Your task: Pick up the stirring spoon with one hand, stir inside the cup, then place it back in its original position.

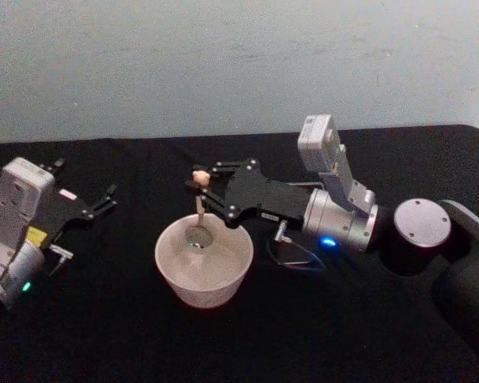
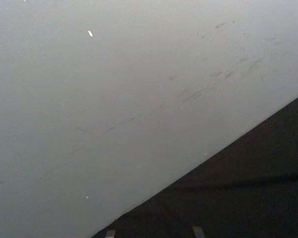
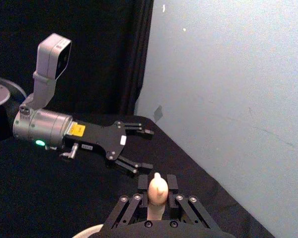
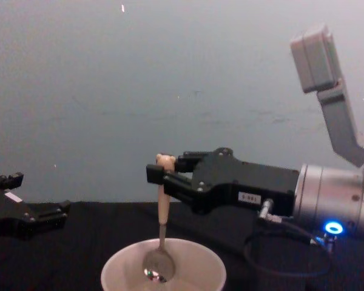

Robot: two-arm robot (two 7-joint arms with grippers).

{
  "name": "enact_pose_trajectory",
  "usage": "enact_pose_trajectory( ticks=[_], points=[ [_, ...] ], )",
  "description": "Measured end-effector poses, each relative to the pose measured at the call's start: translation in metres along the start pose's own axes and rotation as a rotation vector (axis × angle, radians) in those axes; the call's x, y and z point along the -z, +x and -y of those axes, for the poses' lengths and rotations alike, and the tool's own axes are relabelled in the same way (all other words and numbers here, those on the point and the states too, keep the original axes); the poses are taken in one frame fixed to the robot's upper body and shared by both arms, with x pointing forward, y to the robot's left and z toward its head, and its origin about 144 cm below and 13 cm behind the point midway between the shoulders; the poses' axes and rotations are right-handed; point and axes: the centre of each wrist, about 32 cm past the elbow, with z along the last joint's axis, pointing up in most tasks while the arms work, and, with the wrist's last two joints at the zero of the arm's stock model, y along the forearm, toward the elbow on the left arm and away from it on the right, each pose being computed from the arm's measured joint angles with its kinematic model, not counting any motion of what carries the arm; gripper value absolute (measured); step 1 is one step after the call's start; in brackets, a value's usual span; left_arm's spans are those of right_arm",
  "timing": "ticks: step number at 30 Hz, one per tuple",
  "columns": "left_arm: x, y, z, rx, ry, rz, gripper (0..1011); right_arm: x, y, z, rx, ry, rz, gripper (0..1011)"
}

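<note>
The cream-white cup (image 1: 201, 289) stands on the black table in front of me. The stirring spoon (image 1: 199, 214) is upright in it, with its shiny bowl (image 4: 157, 267) down inside the cup (image 4: 211, 270) and its bear head (image 3: 157, 187) on top. My right gripper (image 1: 200, 187) reaches in from the right above the cup's far rim and is shut on the spoon's beige handle (image 4: 162, 209) just below the bear head. At the table's left, well away from the cup, my left gripper (image 1: 102, 201) rests open and holds nothing. The original position is out of view.
The right arm's silver wrist (image 1: 341, 219) and a looped black cable (image 1: 291, 254) lie right of the cup. A grey wall (image 4: 170, 73) rises behind the table. In the right wrist view the left gripper (image 3: 139, 148) shows farther off over the black table (image 1: 104, 335).
</note>
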Motion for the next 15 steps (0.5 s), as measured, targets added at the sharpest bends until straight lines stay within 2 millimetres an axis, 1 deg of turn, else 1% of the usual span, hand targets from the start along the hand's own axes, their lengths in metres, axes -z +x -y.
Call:
enact_pose_trajectory(
  ticks=[15],
  points=[
    [0.0, 0.0, 0.0, 0.0, 0.0, 0.0, 1001, 0.012, -0.008, -0.003, -0.015, -0.019, -0.003, 214]
  ],
)
